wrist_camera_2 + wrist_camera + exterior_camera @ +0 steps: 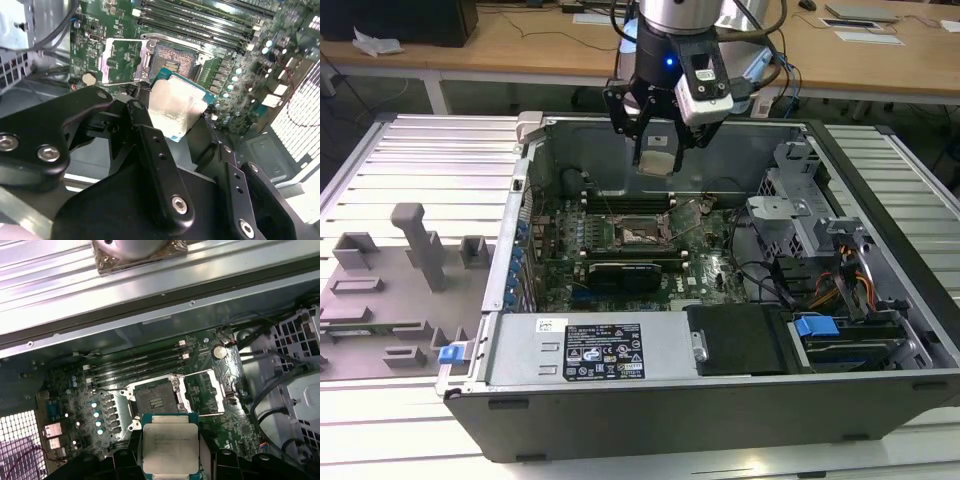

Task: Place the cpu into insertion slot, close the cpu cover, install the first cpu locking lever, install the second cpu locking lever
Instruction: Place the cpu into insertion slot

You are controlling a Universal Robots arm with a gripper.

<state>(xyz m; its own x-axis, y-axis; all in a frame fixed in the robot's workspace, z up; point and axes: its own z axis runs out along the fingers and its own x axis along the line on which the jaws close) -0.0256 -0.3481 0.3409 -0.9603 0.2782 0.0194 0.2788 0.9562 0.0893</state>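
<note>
The jaws are clamped on the cpu (pixel 658 162), holding it in the air inside the open case (pixel 520 352), above the slot (pixel 642 232) and not touching it. The slot lies bare, its cover (pixel 202 390) swung open beside it.

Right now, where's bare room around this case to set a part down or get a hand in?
Free: the ribbed table beyond the grey fixtures, at the exterior view's left of the case; also the strip at that view's right. Crowded: the motherboard, where the pincer holds the cpu up near the insertion slot, and the cabled drive bay.
</note>
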